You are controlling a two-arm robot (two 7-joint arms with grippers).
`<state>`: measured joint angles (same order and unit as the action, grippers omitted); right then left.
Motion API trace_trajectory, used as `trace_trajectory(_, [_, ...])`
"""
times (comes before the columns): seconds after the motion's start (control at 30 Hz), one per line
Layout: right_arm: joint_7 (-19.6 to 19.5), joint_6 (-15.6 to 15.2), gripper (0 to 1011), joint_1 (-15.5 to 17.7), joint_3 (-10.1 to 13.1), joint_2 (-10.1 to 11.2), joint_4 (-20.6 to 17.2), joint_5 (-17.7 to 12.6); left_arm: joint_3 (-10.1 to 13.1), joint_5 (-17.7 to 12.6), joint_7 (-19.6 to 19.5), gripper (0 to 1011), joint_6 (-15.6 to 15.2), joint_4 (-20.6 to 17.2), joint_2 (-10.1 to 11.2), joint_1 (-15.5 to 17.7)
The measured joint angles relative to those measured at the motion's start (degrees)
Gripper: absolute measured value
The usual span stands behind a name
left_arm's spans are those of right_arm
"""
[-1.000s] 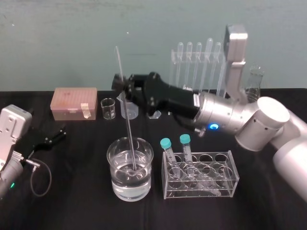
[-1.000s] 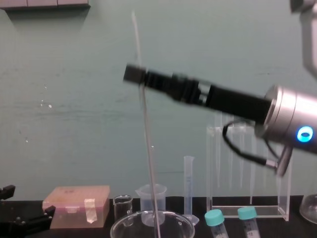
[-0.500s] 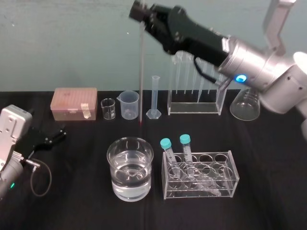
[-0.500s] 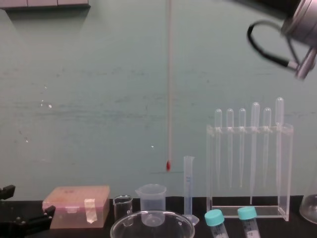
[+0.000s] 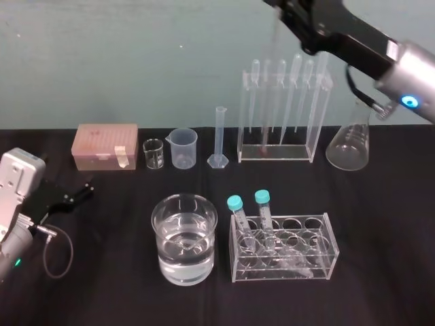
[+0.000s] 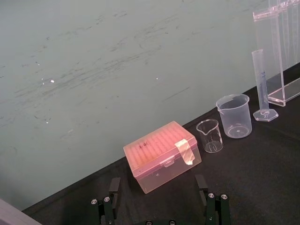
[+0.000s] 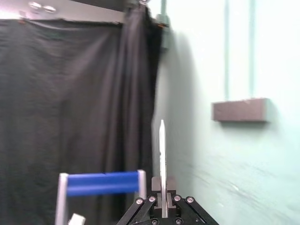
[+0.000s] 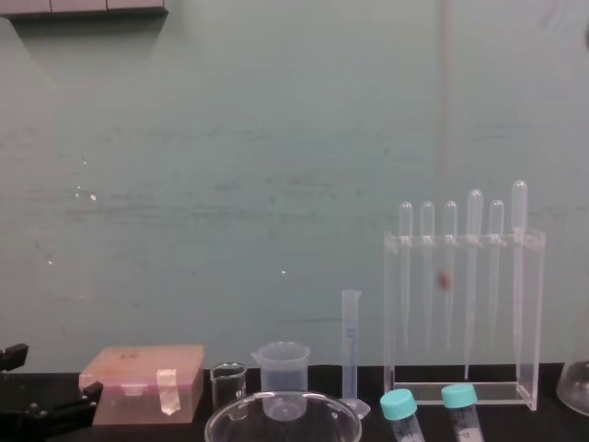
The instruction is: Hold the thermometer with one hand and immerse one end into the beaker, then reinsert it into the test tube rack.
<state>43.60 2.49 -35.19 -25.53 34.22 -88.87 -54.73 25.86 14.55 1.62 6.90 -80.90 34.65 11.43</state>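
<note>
Glass thermometer (image 7: 162,140) hangs upright below the right end effector (image 7: 162,206) gripping it, at the test tube rack (image 8: 465,241).

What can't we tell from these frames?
- Whether the thermometer's red tip is inside the test tube rack or in front: chest view, blurred.
- Which rack hole it is at: head view, shaft smeared by motion blur.
- Right claw, shut on it: fingertips cut off by head view's top edge.
- Scale marks: too small, right wrist view.
Left claw parked, table's left.

Thermometer (image 8: 445,279) blurred, marks unreadable; right claw (image 5: 289,8) cut by top edge; beaker (image 8: 276,398) btm cropped.
</note>
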Motion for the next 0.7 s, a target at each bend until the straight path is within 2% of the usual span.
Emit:
trace_trajectory(0.03, [-1.3, 0.0, 56, 1.8, 0.9, 1.2, -0.9, -0.2, 0.0, 0.0, 0.0, 1008, 0.0, 0.0, 0.0, 0.0])
trace_trajectory(0.1, [-2.5, -0.1, 56, 3.6, 1.8, 2.4, -1.8, -0.3, 0.0, 0.0, 0.0, 1008, 0.0, 0.0, 0.0, 0.0])
trace_trajectory(0.17, [-4.3, 0.2, 56, 7.2, 3.3, 4.2, -3.5, -0.3, 0.0, 0.0, 0.0, 1008, 0.0, 0.0, 0.0, 0.0])
trace_trajectory(0.23, [-4.7, 0.4, 56, 8.1, 3.7, 4.6, -3.9, -0.2, 0.0, 0.0, 0.0, 1008, 0.0, 0.0, 0.0, 0.0])
trace_trajectory(0.33, [-6.5, 1.9, 56, 12.4, 5.5, 6.2, -5.6, 0.8, 0.0, 0.0, 0.0, 1008, 0.0, 0.0, 0.0, 0.0])
trace_trajectory(0.53, [-7.8, 3.1, 56, 16.6, 6.9, 6.8, -6.2, 2.0, 0.0, 0.0, 0.0, 1008, 0.0, 0.0, 0.0, 0.0])
trace_trajectory(0.7, [-8.0, 3.2, 56, 18.0, 7.3, 6.3, -5.8, 2.4, 0.0, 0.0, 0.0, 1008, 0.0, 0.0, 0.0, 0.0])
